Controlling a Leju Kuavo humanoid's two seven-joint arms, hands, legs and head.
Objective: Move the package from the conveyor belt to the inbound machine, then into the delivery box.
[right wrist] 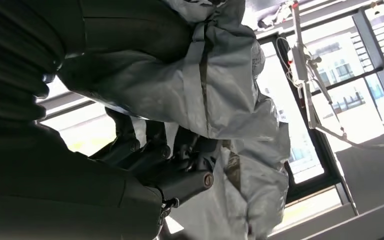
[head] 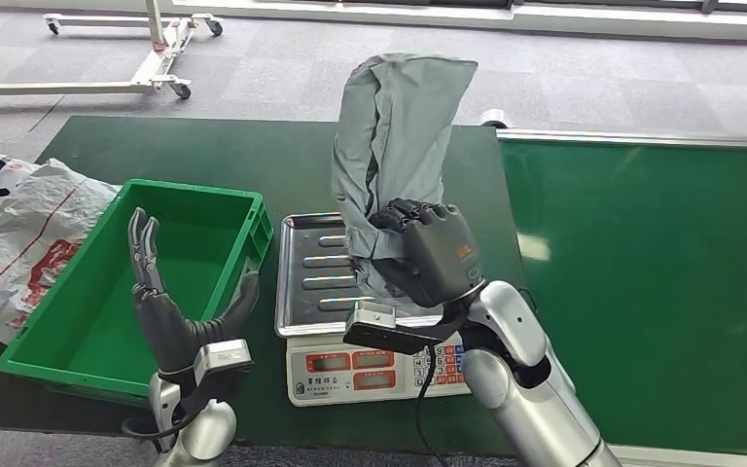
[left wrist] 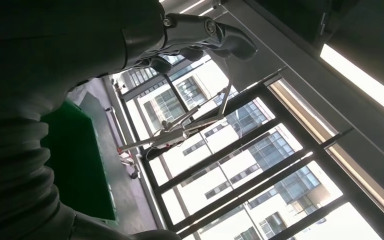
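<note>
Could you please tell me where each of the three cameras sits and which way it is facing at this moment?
Head view: high on the body, looking forward and down at the scale, green crate and conveyor belt; both arms show, the right hand gripping the grey package.
Left wrist view: behind the open left hand, facing up at windows.
Right wrist view: behind the right hand, facing up past the package.
Shared: head and right wrist views show the held package; both wrist views show windows.
</note>
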